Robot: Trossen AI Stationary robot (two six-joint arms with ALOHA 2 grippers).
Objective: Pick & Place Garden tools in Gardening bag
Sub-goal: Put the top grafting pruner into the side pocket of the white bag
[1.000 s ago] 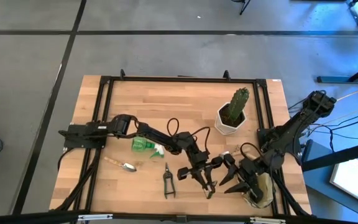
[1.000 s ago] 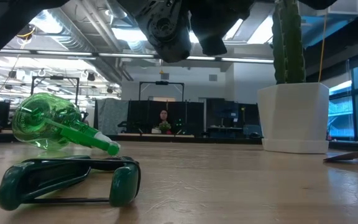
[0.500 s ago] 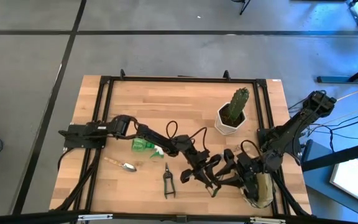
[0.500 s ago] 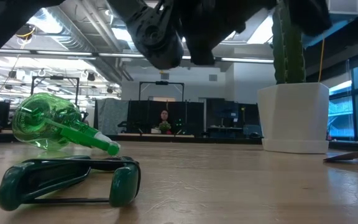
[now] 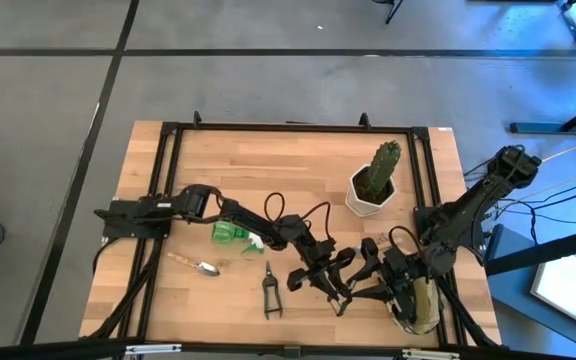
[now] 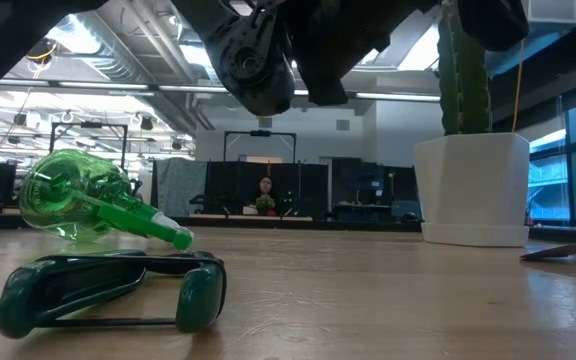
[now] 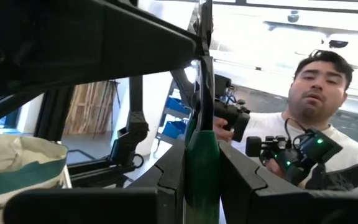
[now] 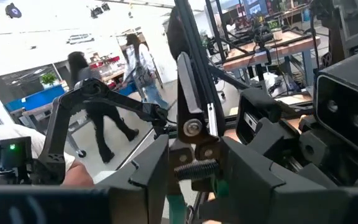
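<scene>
Pinching one green-handled black pruning shear [image 8: 191, 134] between both grippers, left [image 5: 330, 292] and right [image 5: 366, 284], near the table's front-right, we judge a handover underway; next, right carries it into the olive-khaki fabric bag [image 5: 420, 306] alongside.

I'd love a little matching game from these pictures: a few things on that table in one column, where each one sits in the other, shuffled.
Things:
1. spray bottle
2. cactus
3. trowel
4. gardening bag

Places:
A. standing in the white pot
B. at the table's right front corner, under the right arm
C. lying on its side beside the left arm
D. flat on the wood near the left edge

Pairs: 1-C, 2-A, 3-D, 4-B
</scene>
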